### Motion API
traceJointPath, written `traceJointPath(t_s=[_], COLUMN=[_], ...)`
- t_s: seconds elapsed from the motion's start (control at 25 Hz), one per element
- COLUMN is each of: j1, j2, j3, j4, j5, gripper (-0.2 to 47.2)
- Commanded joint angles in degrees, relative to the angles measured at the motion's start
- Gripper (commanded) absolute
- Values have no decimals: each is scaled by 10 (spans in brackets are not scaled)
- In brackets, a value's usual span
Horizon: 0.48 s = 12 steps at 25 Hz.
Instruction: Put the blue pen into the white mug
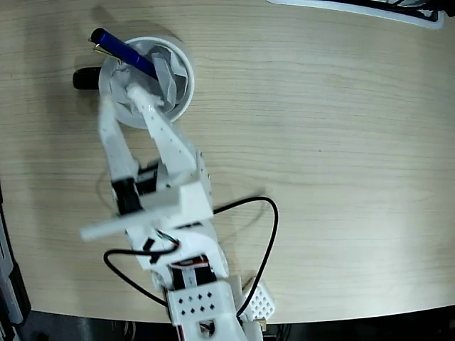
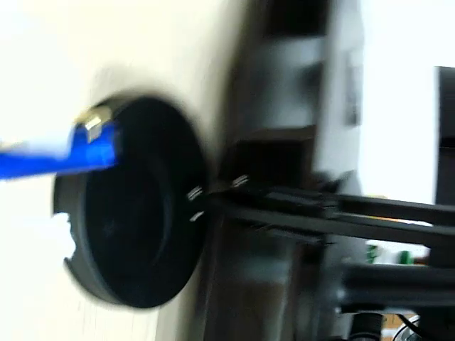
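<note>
Tool [image 1: 121,96] sits over the mug [image 1: 183,91] w/ its two white fingers spread, one tip at the rim's left edge, the other reaching inside onto the paper. We read it as released: the pen [image 1: 124,52] lies apart from both tips, nothing between them.

Progress, as we judge it: basically done. Pen leans in the mug, lower end down among the paper [image 1: 165,71], upper end w/ the clip poking out past the rim at upper left in the fixed view. What's left is prob. just pulling the arm clear w/o knocking the pen or tipping the mug. We can't tell how deep the pen sits, since the paper hides its lower end.

Materials & shapes:
- Pen: slim, bright blue, glossy plastic; small metallic clip near the top end. The wrist view shows it as a blurred blue bar w/ a pale glint at the tip.
- Mug: round, smooth white wall, dark handle [image 1: 87,77] sticking out left.
- Paper: crumpled white, creased, fills most of the inside.
- Counter [image 1: 334,156]: pale wood-grain laminate, flat, matte.
- Arm: white printed plastic, boxy joints, black cable [image 1: 270,234] looping at the right side.

Wrist view is heavily blurred; a dark round disc fills its left-centre, and we can't say what it is.
</note>
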Motion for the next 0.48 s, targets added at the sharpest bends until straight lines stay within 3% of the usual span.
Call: traceJointPath(t_s=[0.0, 0.2, 0.44], j1=[2, 39, 126], j2=[101, 235, 388], j3=[35, 122, 265], j4=[-18, -18, -3], j5=[115, 323, 520], gripper=[-1, -1, -1])
